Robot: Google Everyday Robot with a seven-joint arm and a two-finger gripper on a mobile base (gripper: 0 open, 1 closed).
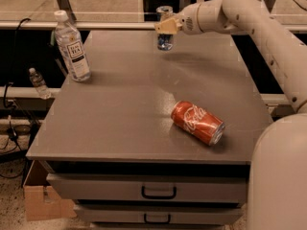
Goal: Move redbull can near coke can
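Task status: early, transport not yet made. Item, slim tall blue-and-silver metal redbull can (164,41), count one: upright at the far edge of the grey flat-topped table (120,109), well apart from its target. Item, two-finger beige-tipped gripper (164,27) on the white arm, count one: at the far edge over the table, jaws clenched across the middle of the redbull can, grasping it as far as can be judged; whether the can's base rests on the surface or hangs just clear of it is hard to tell from this angle. Item, red aluminium coke can (197,122) with white script, count one: lying on its side on the near right part of the table, untouched. Remaining: carry the redbull can forward and right, set it down just beside the coke can, release. Other stock: clear plastic water bottle (72,47) with a white label, count one, upright at the far left; small bottle (38,83) beyond the left edge, count one; grey drawers (158,191) with dark handles, count two; brown cardboard box (41,202) on the floor, count one.
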